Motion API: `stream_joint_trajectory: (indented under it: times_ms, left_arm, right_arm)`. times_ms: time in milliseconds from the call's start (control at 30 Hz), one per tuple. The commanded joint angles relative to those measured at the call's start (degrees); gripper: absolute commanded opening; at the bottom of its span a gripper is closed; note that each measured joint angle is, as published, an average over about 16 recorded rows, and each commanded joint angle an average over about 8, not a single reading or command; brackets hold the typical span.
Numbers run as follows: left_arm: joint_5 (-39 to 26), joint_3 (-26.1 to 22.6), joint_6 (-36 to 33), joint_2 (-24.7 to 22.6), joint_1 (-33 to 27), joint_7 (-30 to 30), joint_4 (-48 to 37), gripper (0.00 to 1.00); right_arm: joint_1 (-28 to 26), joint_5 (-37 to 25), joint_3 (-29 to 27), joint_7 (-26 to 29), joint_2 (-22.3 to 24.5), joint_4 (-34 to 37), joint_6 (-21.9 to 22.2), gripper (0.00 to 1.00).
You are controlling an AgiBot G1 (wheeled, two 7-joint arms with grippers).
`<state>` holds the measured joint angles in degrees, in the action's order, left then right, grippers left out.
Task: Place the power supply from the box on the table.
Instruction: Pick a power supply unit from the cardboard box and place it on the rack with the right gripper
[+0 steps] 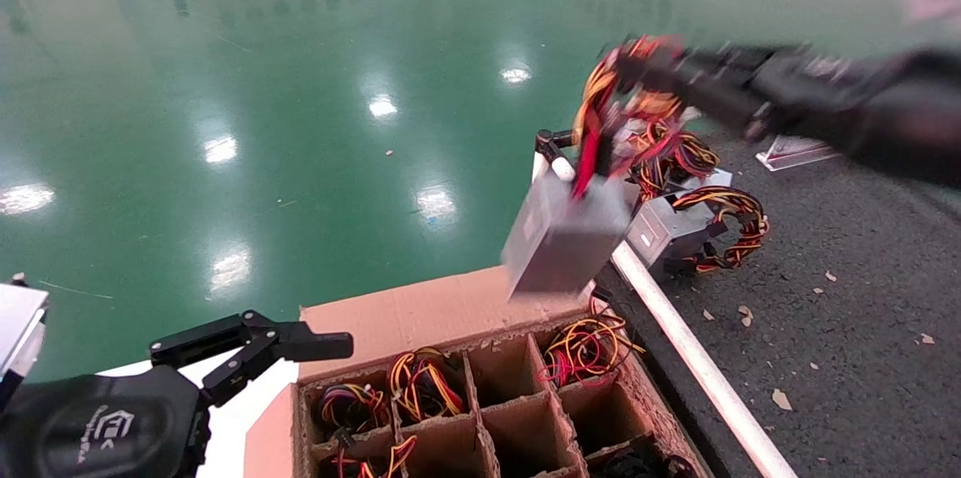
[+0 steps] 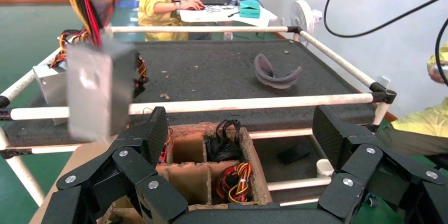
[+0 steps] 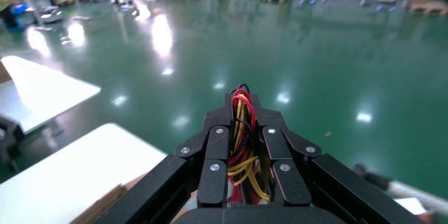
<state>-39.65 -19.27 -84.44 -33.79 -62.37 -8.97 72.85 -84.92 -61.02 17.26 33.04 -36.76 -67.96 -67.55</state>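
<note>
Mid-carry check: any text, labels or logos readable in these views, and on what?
No text can be read.
Left arm housing: white logo with lettering, too blurred to read.
Hanging power supply: pale sticker on its side, blurred.
Small white sign on the table: no legible print.
Box: no print visible.

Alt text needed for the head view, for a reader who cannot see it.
The right claw grips the wire bundle of a power supply, which hangs in the air over the box flap beside the table. Another power supply already lies on the table, and the left claw is off beside the box.
</note>
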Motion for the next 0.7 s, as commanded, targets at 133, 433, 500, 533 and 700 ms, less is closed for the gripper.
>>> stream_joint_trajectory:
  times_ms: [133,433,500,533,700]
  left_arm:
    - [0.0,-0.01,0.0,0.0,0.0,0.0,0.0,1.0]
    - [0.01,-0.02,0.01,0.01,0.0,0.01,0.0,1.0]
    - [0.01,-0.02,0.01,0.01,0.0,0.01,0.0,1.0]
    - [0.01,-0.02,0.01,0.01,0.0,0.01,0.0,1.0]
    - [0.02,-0.03,0.01,0.01,-0.01,0.01,0.0,1.0]
  right_arm:
    - [-2.82,0.81,-1.69,2.1,3.66,1.38,-0.74,0.0]
    - [-4.97,3.52,-4.57,-2.74,9.5,11.02,-7.4,0.0]
    - [-5.04,4.07,-4.94,-4.63,10.29,13.85,-9.41,0.0]
    - [-5.01,4.28,-5.06,-5.6,10.6,15.25,-10.38,0.0]
    - [-4.3,4.93,-5.25,-10.52,11.59,22.1,-15.14,0.0]
